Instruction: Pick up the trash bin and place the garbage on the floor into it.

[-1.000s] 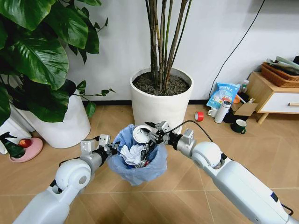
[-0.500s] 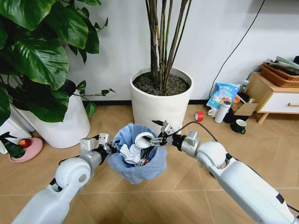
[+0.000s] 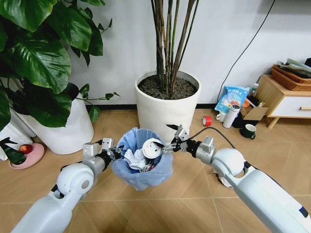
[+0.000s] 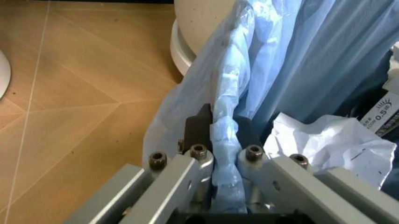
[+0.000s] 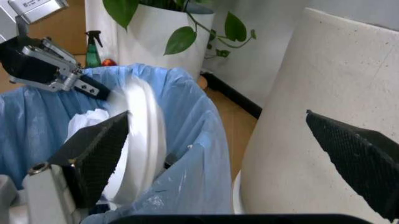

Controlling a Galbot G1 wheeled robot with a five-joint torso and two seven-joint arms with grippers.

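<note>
My left gripper [image 4: 224, 135] has its jaws pinched tight on the rim of the trash bin [image 3: 142, 162], the crinkly light-blue liner bunched between the two dark pads [image 4: 198, 123]. From the head view that gripper [image 3: 115, 153] sits at the bin's left edge, and the bin hangs off it with wood floor [image 3: 121, 208] showing below and around it.

My right gripper [image 3: 170, 141] is at the bin's opposite rim with its jaws spread wide and nothing between them. The right wrist view shows the two black pads [image 5: 93, 156] far apart, one beside the liner, the other out against the side of the white plant pot [image 5: 311, 84].

A white round lid [image 3: 152, 148] lies tilted at the mouth of the bin, just off my right fingertips and not gripped. Under it, inside the liner, are crumpled white paper wads [image 3: 136, 159] and some darker wrappers.

The floor is warm brown wood laid in angled planks. Directly behind the bin stands the tall white pot with bare stems [image 3: 167, 104]; another white pot with broad green leaves [image 3: 68, 128] is off to my left. Toward the right wall I see a red tape roll [image 3: 207, 121], an upright blue snack bag [image 3: 232, 98], a white bottle [image 3: 231, 115], a dark mug [image 3: 250, 131] and a low wooden cabinet [image 3: 286, 101]. The wall is plain white with a black cable [image 3: 248, 46] running up it.
</note>
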